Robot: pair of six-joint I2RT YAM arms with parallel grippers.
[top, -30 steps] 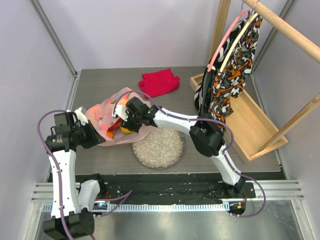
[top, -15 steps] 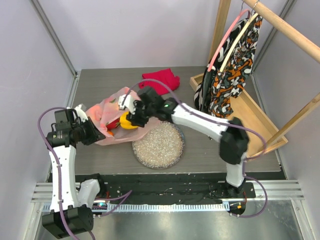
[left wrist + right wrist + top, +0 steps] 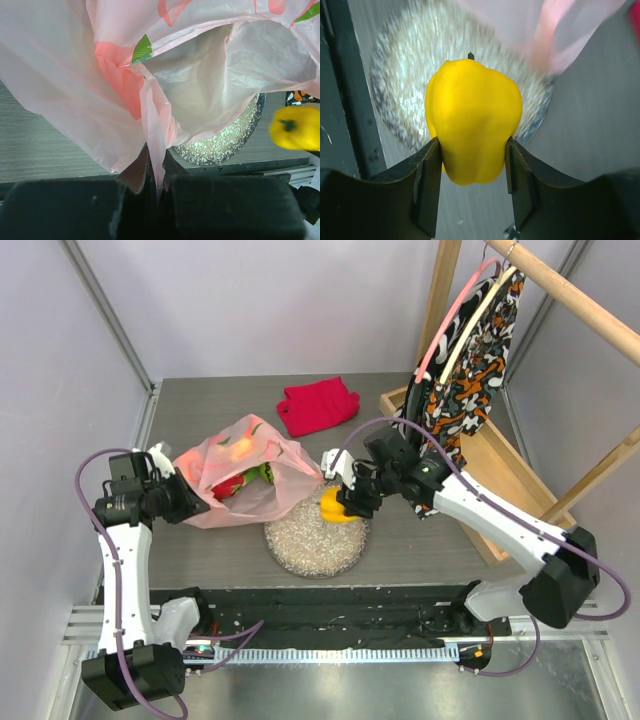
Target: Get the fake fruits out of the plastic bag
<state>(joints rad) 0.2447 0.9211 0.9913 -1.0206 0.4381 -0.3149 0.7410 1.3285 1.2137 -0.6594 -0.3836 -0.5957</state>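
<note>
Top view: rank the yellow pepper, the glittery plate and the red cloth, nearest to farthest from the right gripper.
1. Yellow pepper, held between the jaws of the right gripper.
2. Glittery plate, just beneath it.
3. Red cloth, farther back.

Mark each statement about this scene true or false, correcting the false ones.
1. The right end effector grips a yellow pepper. True.
2. The yellow pepper is inside the plastic bag. False: it is outside, held over the glittery plate.
3. The left end effector pinches the plastic bag. True.
4. The plastic bag is empty. False: a red fruit and a green fruit show inside.
5. The red cloth lies on the glittery plate. False: it lies well apart from it.
</note>
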